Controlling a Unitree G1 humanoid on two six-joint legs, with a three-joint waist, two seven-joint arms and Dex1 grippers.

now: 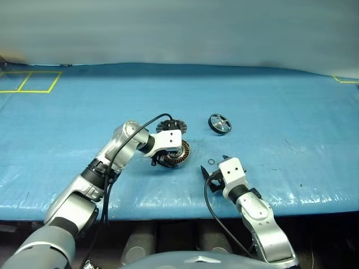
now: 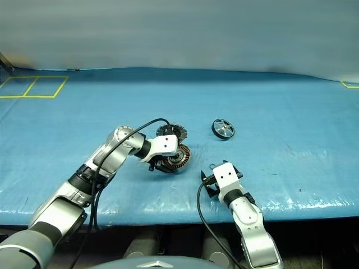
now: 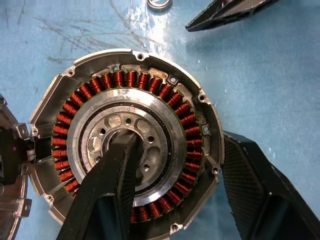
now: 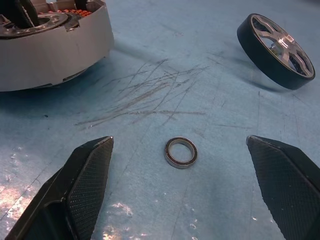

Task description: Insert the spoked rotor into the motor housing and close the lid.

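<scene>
Your left gripper [image 3: 175, 185] has one finger down in the centre bore of the motor housing [image 3: 127, 145] and the other outside its wall, so it is clamped across the rim and coil ring, pinning the housing to the blue table [image 1: 291, 112]. Your right gripper [image 4: 180, 185] hangs just above the table with its jaws spread wide and nothing between them; a small loose metal ring [image 4: 180, 152] lies on the surface ahead of it. The housing sits open, copper coils exposed, with the lid [image 1: 170, 126] swung back on its hinge at the far side. The spoked rotor [image 1: 220, 123] lies apart on the table, beyond and slightly right of the right gripper. By my reading, nothing is inserted yet: you have the housing steadied, and picking up the rotor, seating it and closing the lid all remain.
</scene>
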